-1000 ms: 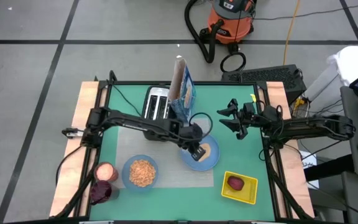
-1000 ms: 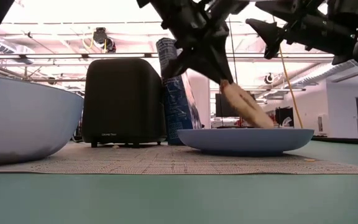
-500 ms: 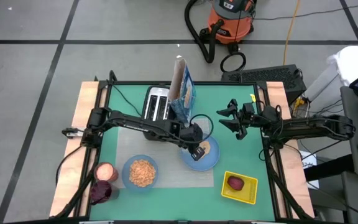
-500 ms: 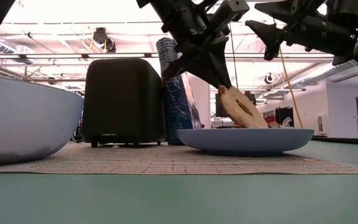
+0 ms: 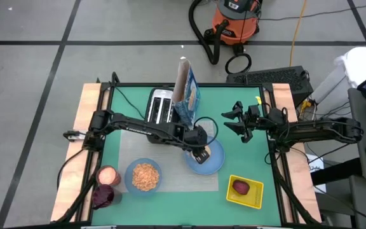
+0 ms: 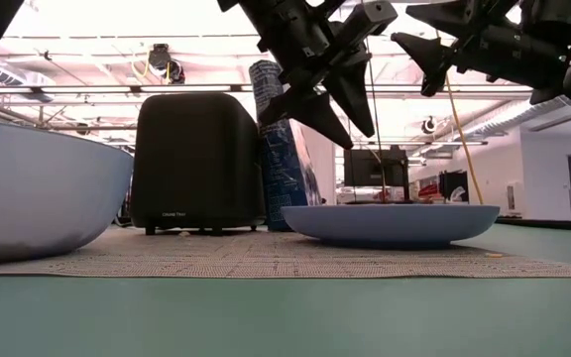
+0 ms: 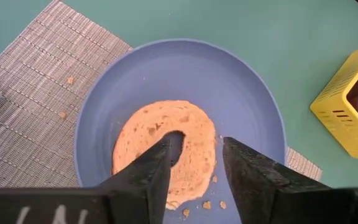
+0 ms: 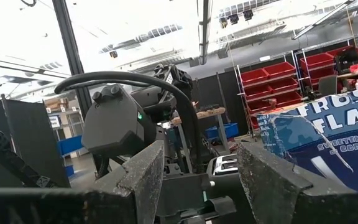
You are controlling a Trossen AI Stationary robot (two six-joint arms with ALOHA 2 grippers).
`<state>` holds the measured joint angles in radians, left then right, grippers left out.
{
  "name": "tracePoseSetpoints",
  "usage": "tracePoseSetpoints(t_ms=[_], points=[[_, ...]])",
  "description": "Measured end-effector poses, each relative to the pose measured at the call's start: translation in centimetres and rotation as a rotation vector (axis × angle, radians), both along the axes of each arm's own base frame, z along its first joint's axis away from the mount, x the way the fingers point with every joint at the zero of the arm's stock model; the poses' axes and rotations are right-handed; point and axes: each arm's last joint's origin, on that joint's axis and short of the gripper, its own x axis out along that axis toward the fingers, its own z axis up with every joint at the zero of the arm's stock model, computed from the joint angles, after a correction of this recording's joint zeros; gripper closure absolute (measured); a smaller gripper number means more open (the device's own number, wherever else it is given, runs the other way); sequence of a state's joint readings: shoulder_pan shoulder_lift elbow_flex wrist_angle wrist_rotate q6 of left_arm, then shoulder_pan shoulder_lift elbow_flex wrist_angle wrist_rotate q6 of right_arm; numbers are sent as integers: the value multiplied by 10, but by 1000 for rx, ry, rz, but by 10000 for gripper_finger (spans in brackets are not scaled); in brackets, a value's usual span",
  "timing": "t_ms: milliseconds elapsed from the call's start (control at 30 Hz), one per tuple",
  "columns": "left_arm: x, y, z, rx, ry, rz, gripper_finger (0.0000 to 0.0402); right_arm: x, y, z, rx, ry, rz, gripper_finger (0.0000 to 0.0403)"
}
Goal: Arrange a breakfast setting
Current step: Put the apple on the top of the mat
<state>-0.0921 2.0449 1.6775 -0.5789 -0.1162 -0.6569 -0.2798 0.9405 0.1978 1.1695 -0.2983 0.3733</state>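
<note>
A small browned bagel (image 7: 143,134) lies flat in the light-blue plate (image 7: 229,81), which rests on the grey mat (image 5: 173,181) right of centre. My left gripper (image 7: 196,146) hangs open just above the bagel, one finger over its hole and the other just beyond its outer edge; in the low view its fingertips (image 6: 350,139) stand clear above the plate (image 6: 395,223). My right gripper (image 5: 234,121) is open and held up in the air to the right of the plate. The light-blue bowl (image 5: 145,176) with cereal sits on the mat's left part. The dark red fruit (image 5: 241,187) lies in the yellow tray (image 5: 254,196).
The black-and-silver toaster (image 5: 159,107) and the blue cereal box (image 5: 187,95) stand behind the plate at the far side. A pink cup (image 5: 107,175) and a dark red one (image 5: 103,196) stand at the near left. Bare green table lies between plate and right edge.
My left gripper has opened and let go of the bagel. The bagel, which was held tilted with its lower edge in the plate, has dropped flat into the plate. The gripper has stayed above it, turned a little.
</note>
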Motion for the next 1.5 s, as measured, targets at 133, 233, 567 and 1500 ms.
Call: tracePoseSetpoints(t_ms=[133, 233, 567, 1500], points=[[0, 0, 0, 3, 0, -4, 236, 0, 0, 0, 0, 0, 0, 211], [0, 0, 0, 4, 0, -6, 230, 0, 0, 0, 0, 0, 0, 211], [1, 0, 1, 2, -9, -4, 229, 0, 0, 0, 0, 1, 0, 211], [-55, -23, 88, 181, -83, -194, 229, 2, -1, -7, 49, 79, 2, 152]])
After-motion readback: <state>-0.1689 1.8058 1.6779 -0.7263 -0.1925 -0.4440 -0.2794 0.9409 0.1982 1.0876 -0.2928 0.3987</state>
